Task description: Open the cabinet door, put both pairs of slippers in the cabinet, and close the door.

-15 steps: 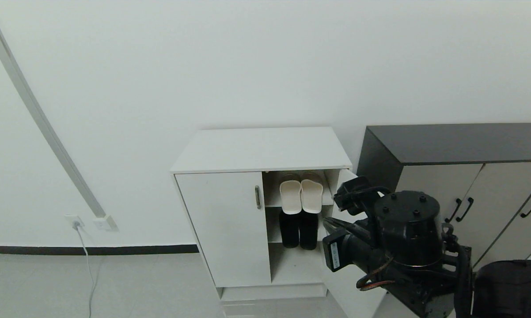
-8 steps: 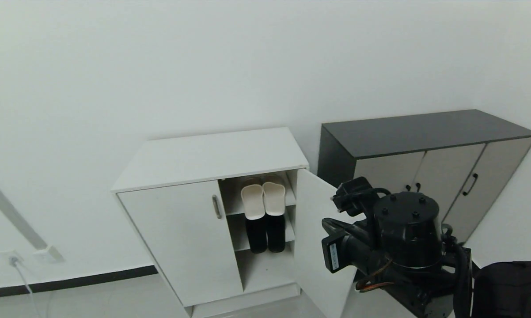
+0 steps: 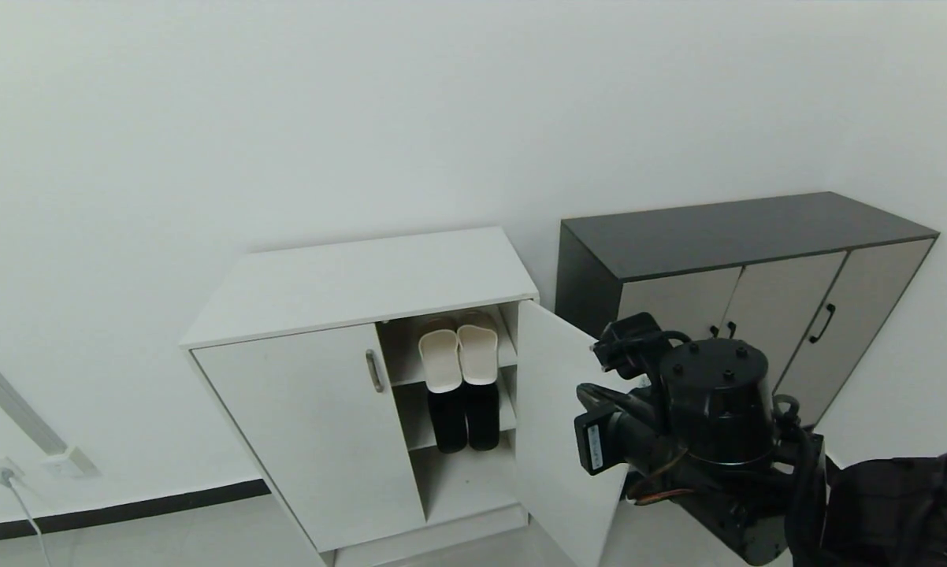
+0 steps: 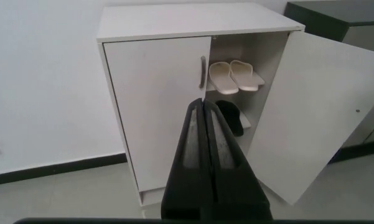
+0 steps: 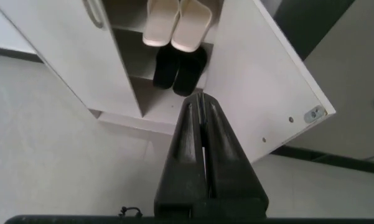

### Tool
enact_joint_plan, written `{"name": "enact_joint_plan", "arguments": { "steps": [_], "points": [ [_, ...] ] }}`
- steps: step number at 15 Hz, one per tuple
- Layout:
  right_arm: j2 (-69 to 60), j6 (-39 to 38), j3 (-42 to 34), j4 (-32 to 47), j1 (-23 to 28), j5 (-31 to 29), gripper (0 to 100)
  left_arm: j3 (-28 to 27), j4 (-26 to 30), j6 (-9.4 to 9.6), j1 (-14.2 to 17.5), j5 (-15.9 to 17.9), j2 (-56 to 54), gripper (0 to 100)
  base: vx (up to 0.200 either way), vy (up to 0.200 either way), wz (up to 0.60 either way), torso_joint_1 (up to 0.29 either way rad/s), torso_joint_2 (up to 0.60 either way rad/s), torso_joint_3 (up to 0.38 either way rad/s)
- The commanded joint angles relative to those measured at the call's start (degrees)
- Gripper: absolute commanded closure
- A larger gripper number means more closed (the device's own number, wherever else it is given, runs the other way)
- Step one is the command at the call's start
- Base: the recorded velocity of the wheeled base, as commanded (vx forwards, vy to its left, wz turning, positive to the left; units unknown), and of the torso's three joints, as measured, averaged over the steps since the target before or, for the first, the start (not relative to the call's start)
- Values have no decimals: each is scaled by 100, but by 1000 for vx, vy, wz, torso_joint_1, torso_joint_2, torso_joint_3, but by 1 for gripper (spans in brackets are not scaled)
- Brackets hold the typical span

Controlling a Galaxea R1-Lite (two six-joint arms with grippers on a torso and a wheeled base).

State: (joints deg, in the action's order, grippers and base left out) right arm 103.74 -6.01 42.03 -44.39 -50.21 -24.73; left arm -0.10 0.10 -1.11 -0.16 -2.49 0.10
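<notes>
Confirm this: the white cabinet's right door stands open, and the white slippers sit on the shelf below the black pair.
Wrong on the shelves: the white slippers sit on the shelf above the black slippers, as the head view shows. The right door does stand open.

Head looks down; both wrists face the cabinet (image 3: 363, 276).

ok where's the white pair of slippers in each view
Head view: white slippers on the upper shelf, between the handle and the open door.
Left wrist view: white slippers on that shelf, beside the handle.
Right wrist view: white slippers on that shelf, next to the open door.
Shared landmark: black slippers on the shelf directly below them.
</notes>
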Motion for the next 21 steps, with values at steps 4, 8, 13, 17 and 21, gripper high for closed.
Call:
{"name": "enact_joint_plan", "arguments": {
  "steps": [4, 8, 13, 17, 21],
  "points": [
    [428, 74, 543, -114, 917, 575, 100, 1, -1, 5, 7, 3, 8, 100, -150, 0, 0, 3, 4, -1],
    [937, 118, 2054, 844, 1884, 1129, 100, 1, -1, 5, 7, 3, 8, 100, 0, 0, 0, 0, 0, 0],
    [1816, 65, 3856, 2022, 2657, 1691, 100, 1, -1, -12, -2, 3, 8, 100, 0, 0, 0, 0, 0, 0],
    [2370, 56, 4392, 2127, 2912, 1718, 100, 1, -1, -12, -2, 3, 8, 100, 0, 0, 0, 0, 0, 0],
    [2625, -120, 4471, 2127, 3000, 1770, 100, 1, -1, -12, -2, -6, 8, 100, 0, 0, 0, 0, 0, 0]
  ]
}}
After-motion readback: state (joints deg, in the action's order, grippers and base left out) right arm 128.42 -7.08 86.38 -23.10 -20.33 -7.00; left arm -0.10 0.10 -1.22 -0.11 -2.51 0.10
